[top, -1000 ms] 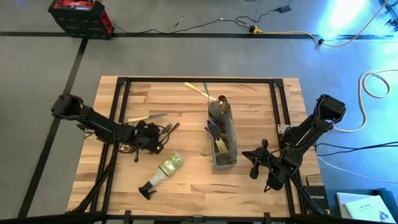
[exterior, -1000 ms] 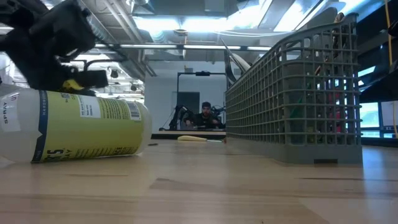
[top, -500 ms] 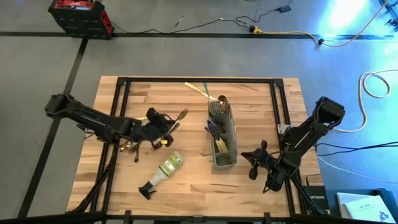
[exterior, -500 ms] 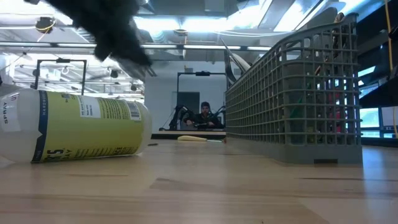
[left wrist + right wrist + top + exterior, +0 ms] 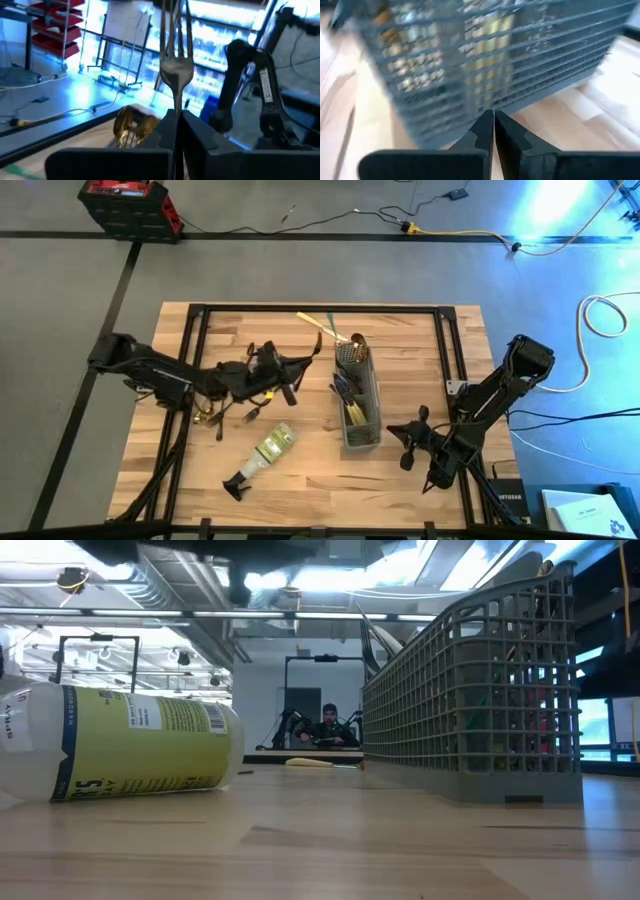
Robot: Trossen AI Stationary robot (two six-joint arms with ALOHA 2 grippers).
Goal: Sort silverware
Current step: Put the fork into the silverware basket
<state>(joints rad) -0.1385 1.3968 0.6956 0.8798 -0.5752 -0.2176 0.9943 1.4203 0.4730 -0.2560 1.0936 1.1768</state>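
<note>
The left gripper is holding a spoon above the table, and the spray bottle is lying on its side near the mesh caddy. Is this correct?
Not quite. The left gripper holds a fork, not a spoon: the left wrist view shows its tines sticking out past the shut fingers. The rest is right: the high view shows the spray bottle lying on its side near the mesh caddy.

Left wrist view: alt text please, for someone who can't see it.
The left gripper is shut on a fork, tines pointing up and away from the camera. Beyond it are gold utensils and the right arm, against a bright blue-lit room.
</note>
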